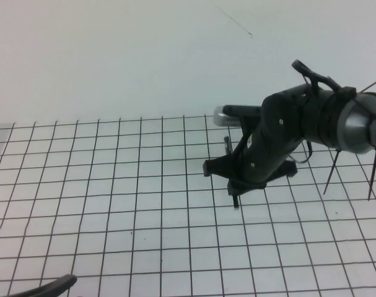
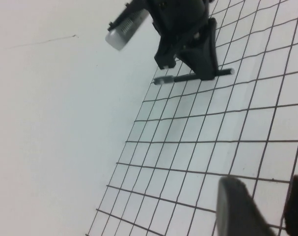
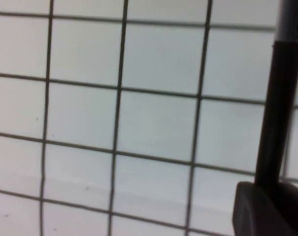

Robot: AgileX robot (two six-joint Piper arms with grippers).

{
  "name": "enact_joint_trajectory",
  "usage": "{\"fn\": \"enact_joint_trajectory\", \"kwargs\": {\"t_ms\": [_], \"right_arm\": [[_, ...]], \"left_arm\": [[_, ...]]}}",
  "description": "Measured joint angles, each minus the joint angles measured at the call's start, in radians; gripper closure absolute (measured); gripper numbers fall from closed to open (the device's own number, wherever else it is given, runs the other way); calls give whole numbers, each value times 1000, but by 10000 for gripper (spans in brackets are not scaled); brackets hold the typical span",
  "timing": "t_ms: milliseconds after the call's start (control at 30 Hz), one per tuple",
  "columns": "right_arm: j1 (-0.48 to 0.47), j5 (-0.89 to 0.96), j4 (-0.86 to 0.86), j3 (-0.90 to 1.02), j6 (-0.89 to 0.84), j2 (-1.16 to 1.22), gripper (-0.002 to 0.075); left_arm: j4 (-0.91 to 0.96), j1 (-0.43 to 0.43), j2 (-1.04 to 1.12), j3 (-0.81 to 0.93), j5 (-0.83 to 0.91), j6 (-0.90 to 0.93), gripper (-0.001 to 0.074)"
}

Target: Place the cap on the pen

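The pen is a thin black stick held above the gridded mat, and my right gripper is shut on its middle. Its far end carries a short, slightly thicker piece with a silvery glint, which looks like the cap. The left wrist view shows the pen crosswise in the right gripper, well ahead of my left gripper. That left gripper is open with only mat between its fingers. The right wrist view has the pen rising from the fingers.
The white mat with black grid lines covers the table up to a plain white wall. A silver cylinder sticks out of the right arm's wrist. Only a dark sliver of the left arm shows at the near left corner.
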Motion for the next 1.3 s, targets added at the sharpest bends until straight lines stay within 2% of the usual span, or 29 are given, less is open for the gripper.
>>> {"fn": "enact_joint_trajectory", "kwargs": {"t_ms": [233,467,633,767,867,933,1067,1200,1300], "right_arm": [[9,0,30,0,14,4,706],[13,32,-1,0,13,17,526],[52,58,-148,0,12,17,525],[103,50,-264,0,125,11,525],[162,30,-419,0,248,-15,533],[206,30,-545,0,325,-43,571],[308,114,-749,0,378,-133,727],[386,215,-886,0,366,-232,729],[413,250,-882,0,306,-309,729]], "left_arm": [[0,0,-50,0,0,0,573],[0,0,-150,0,0,0,630],[-71,0,-182,0,2,-77,647],[-132,0,-200,0,-2,-82,667],[-134,0,-239,0,-21,-82,673],[-135,0,-270,0,-48,-82,675],[-139,0,-327,0,-119,-82,675],[-154,13,-347,0,-157,-82,676],[-220,84,-347,0,-156,-82,676]]}}
